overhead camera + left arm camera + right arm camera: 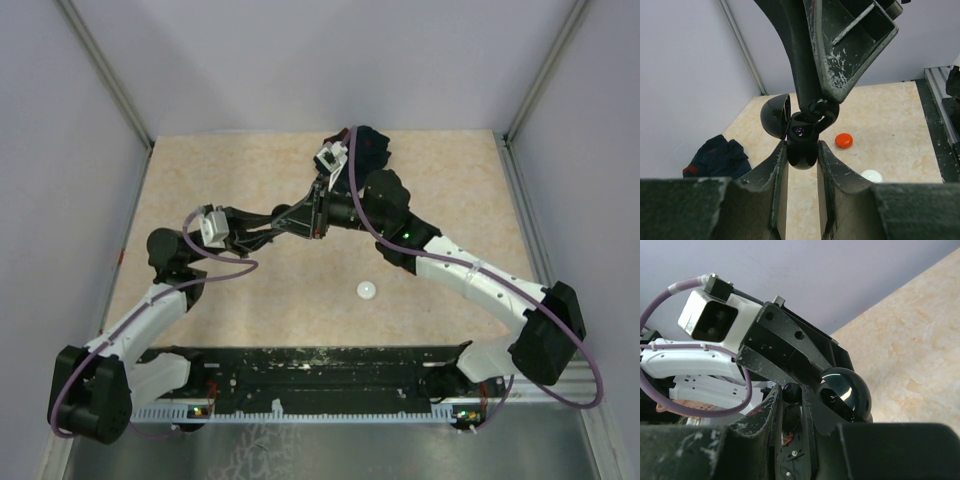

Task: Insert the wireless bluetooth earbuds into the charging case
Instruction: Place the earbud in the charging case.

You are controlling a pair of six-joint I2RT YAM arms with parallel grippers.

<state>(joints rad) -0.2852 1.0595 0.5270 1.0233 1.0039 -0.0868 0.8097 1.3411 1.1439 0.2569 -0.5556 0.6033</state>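
My left gripper (802, 146) is shut on the lower half of a glossy black charging case (802, 159), held above the table. Its domed lid (775, 116) is hinged open to the left and shows as a shiny dome (846, 392) in the right wrist view. My right gripper (819, 112) comes in level from the right onto the case's open mouth. It is shut on a small black earbud (792, 392), whose glossy surface (799, 131) sits at the case's opening. In the top view both grippers meet over the middle of the table, the left gripper (283, 214) next to the right gripper (312, 216).
An orange-red puck (843, 140) and a white puck (871, 175) lie on the beige table beyond the case; the white puck (366, 290) is in front of the right arm. A dark navy cloth (717, 157) lies crumpled at the back wall. Grey walls enclose the table.
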